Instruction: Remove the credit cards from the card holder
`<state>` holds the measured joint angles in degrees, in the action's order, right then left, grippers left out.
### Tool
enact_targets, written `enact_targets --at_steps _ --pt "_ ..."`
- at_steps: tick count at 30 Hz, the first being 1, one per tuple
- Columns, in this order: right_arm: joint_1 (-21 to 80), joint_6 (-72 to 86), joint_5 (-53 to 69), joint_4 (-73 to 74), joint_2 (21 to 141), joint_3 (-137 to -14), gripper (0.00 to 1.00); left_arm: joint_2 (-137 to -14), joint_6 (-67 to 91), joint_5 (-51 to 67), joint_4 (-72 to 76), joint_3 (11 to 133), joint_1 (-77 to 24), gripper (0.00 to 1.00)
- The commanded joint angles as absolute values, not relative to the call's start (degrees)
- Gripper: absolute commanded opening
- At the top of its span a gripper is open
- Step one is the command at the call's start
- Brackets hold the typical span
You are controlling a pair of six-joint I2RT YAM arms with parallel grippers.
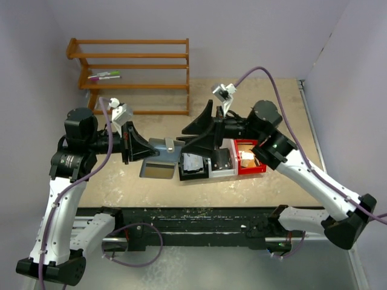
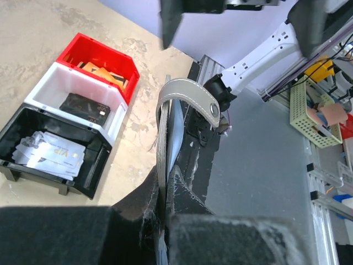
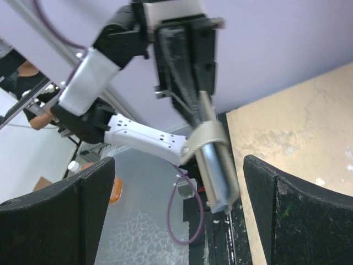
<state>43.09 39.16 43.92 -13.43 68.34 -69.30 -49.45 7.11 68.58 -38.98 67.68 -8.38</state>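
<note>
**Desk:** What takes up most of the shot?

**Photographer:** A tan table (image 1: 121,184) seen from above, with a wooden rack (image 1: 133,66) at its far left carrying markers (image 1: 104,76). The left arm (image 1: 57,205) and right arm (image 1: 314,181) reach in from the near edge and meet at mid-table.

**Desk:** And between them?

**Photographer:** Three bins touching in a row: a black bin (image 2: 44,178), a white bin (image 2: 47,77) and a red bin (image 2: 107,52). The right gripper (image 3: 178,160) hangs above the black and white ones with its jaws spread wide and nothing between them, facing the other arm.

**Desk:** Where is the holder?

**Photographer:** The holder (image 1: 160,144) is pinched in the left gripper (image 2: 165,190), whose fingers are pressed tight on it. It sits just left of the black bin, between the two grippers. From the left wrist it shows edge-on and upright, with its strap (image 2: 190,94) looping over the top and a snap at the end. No part of it touches the table.

**Desk:** The cards?

**Photographer:** All but one of the ones I can see are in the bins. Silvery cards (image 2: 52,154) lie in the black bin, a black card (image 2: 85,106) lies in the white one, and gold cards (image 2: 105,70) lie in the red one. Seen from above, the holder shows a gold card inside it.
</note>
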Motion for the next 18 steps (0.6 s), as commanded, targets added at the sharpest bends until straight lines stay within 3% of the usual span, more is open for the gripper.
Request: enact_targets --at_steps 1,7,18 --pt "43.15 38.80 48.59 -16.99 66.51 -68.38 1.00 -49.15 12.85 69.19 -35.46 70.46 -8.26 0.00" --pt "44.22 34.90 48.01 -13.44 67.13 -68.37 1.00 -50.78 18.71 71.32 -33.11 71.20 -8.26 0.00" --pt "44.38 19.68 36.03 5.93 67.67 -75.47 1.00 -51.27 23.20 75.04 -31.15 72.42 -8.26 0.00"
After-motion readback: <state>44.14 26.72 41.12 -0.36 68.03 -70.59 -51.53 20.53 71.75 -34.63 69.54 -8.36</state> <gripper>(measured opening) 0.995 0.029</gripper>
